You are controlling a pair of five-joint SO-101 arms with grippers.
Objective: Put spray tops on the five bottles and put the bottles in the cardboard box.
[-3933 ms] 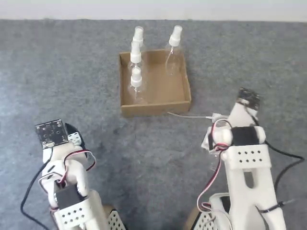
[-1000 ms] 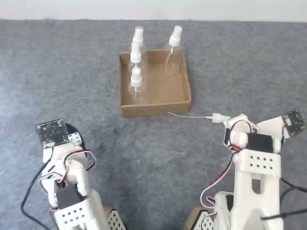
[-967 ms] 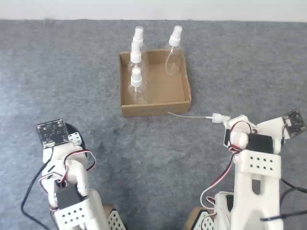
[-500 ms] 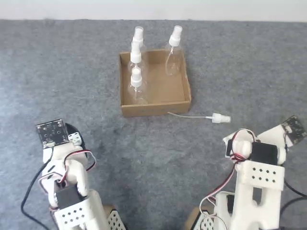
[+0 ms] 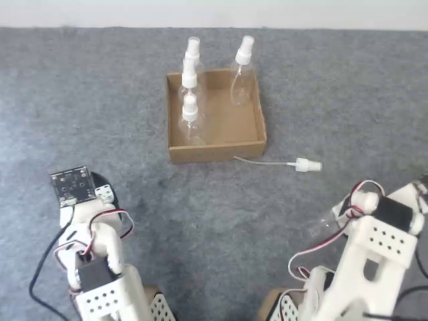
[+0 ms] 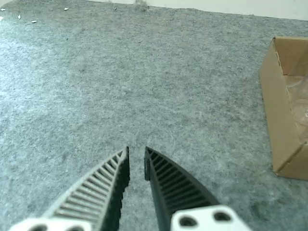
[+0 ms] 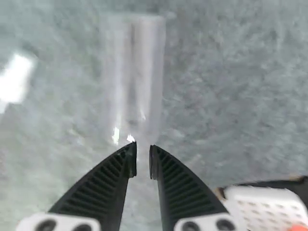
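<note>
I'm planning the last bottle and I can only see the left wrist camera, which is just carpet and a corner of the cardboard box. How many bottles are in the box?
Observer: Four topped bottles stand in the cardboard box.
Operator: What is left outside it?
Observer: A loose spray top lies on the carpet in front of the box, off its right front corner, with its thin tube running back along the front wall.
Operator: Anything else?
Observer: A clear bottle lies on the carpet just ahead of the right gripper.
</note>
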